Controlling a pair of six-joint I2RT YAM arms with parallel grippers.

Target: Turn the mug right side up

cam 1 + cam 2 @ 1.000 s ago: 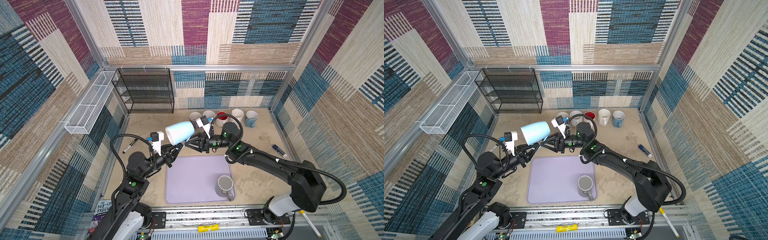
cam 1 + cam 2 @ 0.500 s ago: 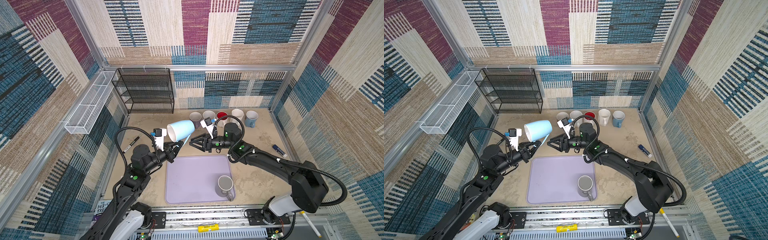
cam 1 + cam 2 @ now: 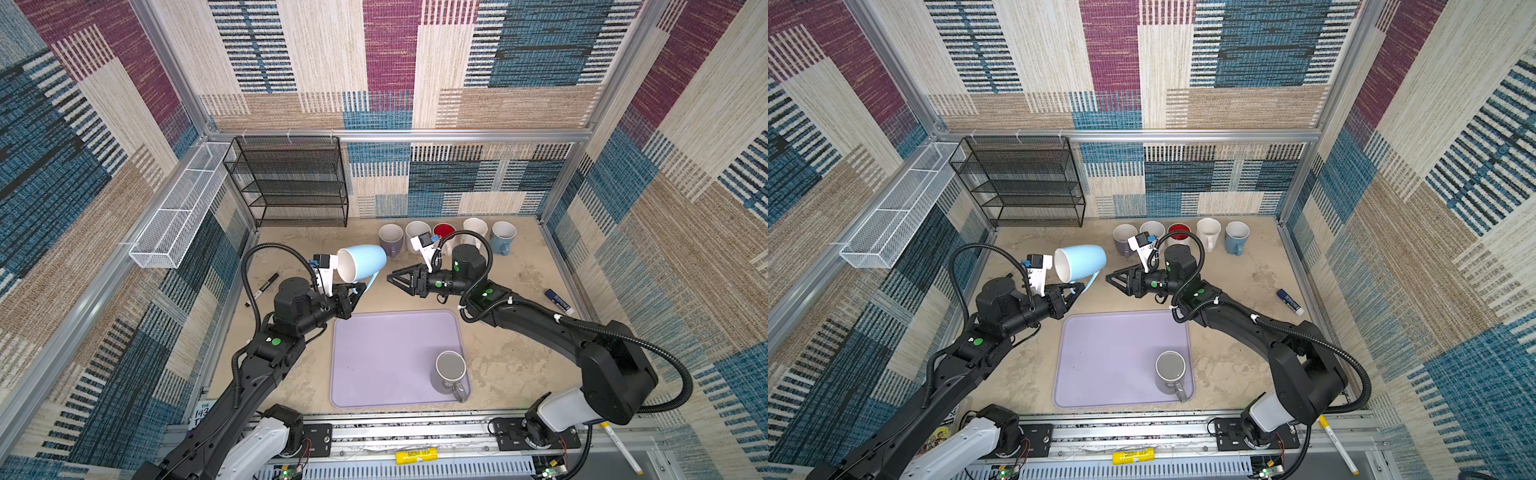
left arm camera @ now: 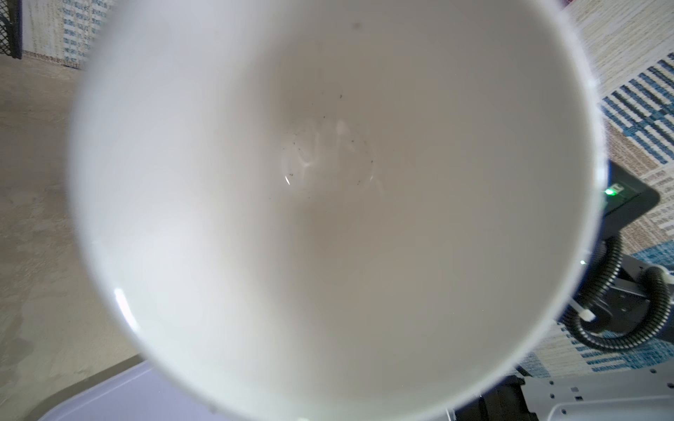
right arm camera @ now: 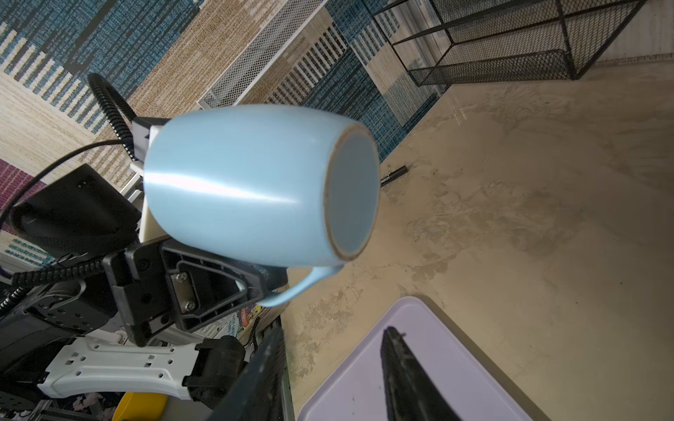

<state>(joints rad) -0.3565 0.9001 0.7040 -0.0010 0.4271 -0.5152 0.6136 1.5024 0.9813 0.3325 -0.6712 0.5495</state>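
A pale blue mug is held on its side in the air by the far left corner of the lilac mat, handle clamped in the left jaws; right jaws parted, empty, facing its base.

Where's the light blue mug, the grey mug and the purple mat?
light blue mug (image 5: pixel 237 182), right wrist view, on its side wall.
grey mug (image 3: pixel 451 365), in a top view, on its inside.
purple mat (image 3: pixel 386 353), in a top view, on a bare middle patch.
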